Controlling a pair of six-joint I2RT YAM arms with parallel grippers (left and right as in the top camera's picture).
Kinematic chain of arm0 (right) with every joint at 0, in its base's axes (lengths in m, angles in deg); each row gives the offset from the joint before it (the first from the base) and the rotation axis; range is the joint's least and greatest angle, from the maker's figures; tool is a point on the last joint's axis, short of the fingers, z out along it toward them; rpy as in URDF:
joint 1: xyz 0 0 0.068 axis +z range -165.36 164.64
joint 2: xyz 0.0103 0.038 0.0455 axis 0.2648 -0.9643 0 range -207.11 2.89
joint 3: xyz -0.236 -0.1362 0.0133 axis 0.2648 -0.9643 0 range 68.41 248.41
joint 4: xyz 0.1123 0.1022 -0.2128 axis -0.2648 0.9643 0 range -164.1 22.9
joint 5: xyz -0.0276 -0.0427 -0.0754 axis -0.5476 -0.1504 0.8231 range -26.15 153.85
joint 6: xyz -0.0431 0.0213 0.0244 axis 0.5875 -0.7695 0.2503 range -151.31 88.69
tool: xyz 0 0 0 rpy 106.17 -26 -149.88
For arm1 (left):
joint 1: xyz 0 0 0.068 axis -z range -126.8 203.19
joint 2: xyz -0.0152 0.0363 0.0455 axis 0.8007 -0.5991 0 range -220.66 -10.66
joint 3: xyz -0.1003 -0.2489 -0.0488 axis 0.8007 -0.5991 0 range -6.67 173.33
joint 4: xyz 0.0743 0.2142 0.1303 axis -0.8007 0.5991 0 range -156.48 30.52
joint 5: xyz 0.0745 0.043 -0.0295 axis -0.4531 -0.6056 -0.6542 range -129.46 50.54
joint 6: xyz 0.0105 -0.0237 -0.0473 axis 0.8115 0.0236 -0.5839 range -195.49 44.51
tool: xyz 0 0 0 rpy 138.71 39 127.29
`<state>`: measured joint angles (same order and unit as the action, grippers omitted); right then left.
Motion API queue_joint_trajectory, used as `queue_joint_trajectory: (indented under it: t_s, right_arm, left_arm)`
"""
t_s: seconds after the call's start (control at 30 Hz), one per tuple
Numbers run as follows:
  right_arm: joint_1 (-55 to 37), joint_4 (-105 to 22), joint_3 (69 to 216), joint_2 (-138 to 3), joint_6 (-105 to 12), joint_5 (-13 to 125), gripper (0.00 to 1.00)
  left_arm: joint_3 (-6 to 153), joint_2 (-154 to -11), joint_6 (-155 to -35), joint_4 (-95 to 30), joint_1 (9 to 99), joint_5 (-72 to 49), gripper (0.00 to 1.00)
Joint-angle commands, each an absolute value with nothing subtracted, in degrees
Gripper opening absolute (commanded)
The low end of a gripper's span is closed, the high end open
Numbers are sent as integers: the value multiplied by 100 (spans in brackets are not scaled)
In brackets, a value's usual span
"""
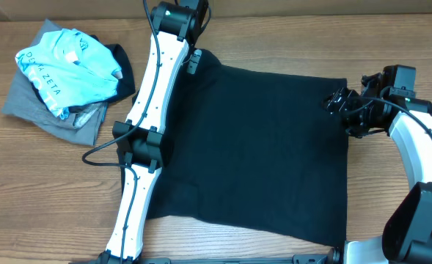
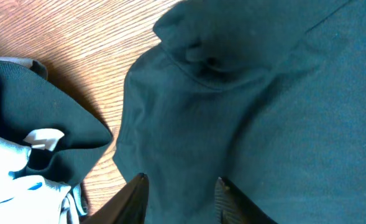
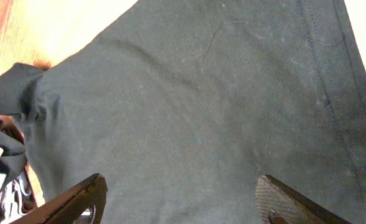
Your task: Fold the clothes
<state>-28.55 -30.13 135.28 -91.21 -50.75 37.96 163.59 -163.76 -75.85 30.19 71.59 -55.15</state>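
Observation:
The large black T-shirt lies spread flat across the middle of the table. My left gripper hovers open over its far left corner; in the left wrist view the fingers stand apart above rumpled black fabric. My right gripper is open at the shirt's far right corner; in the right wrist view its fingers are wide apart over flat black fabric. A light blue lettered tee lies heaped on a grey garment at the far left.
Another black garment with a white neck label lies in the left pile next to the blue tee. Bare wood tabletop lies left of the shirt. The left arm runs along the shirt's left edge.

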Motion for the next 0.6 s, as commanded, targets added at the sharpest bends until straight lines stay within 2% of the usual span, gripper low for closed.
queue_joint_trajectory:
  t_s: [0.0,0.17,0.33,0.43,0.5,0.53,0.57]
  right_arm:
    - [-2850,-2808,14234,-9108,-4832,3809,79]
    - [-2850,-2161,15519,-9108,-4603,3842,82]
    - [-2850,-2102,16402,-9110,-4607,4382,85]
    - [-2850,-2454,16400,-9209,-4627,4679,85]
    - [-2850,-2631,16400,-9436,-4625,4845,85]
    - [-2850,-2714,16400,-9563,-4625,4898,85]
    - [-2850,-2790,16400,-9711,-4625,4939,85]
  left_arm:
    - [16487,-15653,-7694,3034,7148,-5534,42]
    - [16487,-14756,-7631,3034,7137,-5661,50]
    - [16487,-14260,-7668,3034,6772,-5187,71]
    - [16352,-14413,-7679,2984,6166,-4055,77]
    - [16230,-14571,-7677,2841,5895,-3224,89]
    - [16171,-14647,-7677,2750,5804,-2846,100]
    - [16120,-14737,-7679,2638,5723,-2485,100]
